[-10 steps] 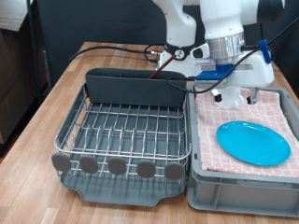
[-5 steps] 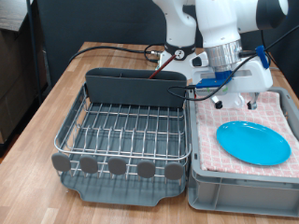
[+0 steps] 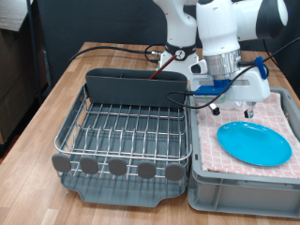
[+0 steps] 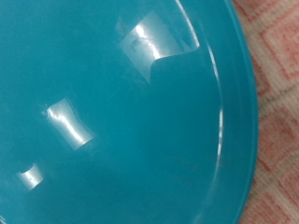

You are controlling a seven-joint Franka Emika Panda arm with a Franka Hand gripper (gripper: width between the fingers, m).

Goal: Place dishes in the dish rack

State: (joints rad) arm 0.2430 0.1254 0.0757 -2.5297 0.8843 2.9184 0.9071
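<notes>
The round light-blue plate point(image 3: 255, 143) lies flat on the pink checkered cloth inside the grey crate point(image 3: 242, 195) at the exterior view's right. My gripper point(image 3: 234, 110) hangs just above the plate's far edge, its fingers spread apart and nothing between them. The wrist view is filled by the plate point(image 4: 121, 112) seen close up, with a strip of pink cloth point(image 4: 276, 103) at one side; no fingers show there. The silver wire dish rack point(image 3: 122, 131) on its dark grey tray holds nothing but a dark red stick. The wooden spoon and the white mug are out of view.
The rack's tall grey compartment point(image 3: 136, 89) runs along its far side and round grey discs point(image 3: 117, 167) along its near side. Cables point(image 3: 122, 49) lie on the wooden table point(image 3: 56, 89) behind the rack. The crate stands right beside the rack.
My gripper has come down towards the plate's far edge and turned a little. The plate and the rack have not moved.
</notes>
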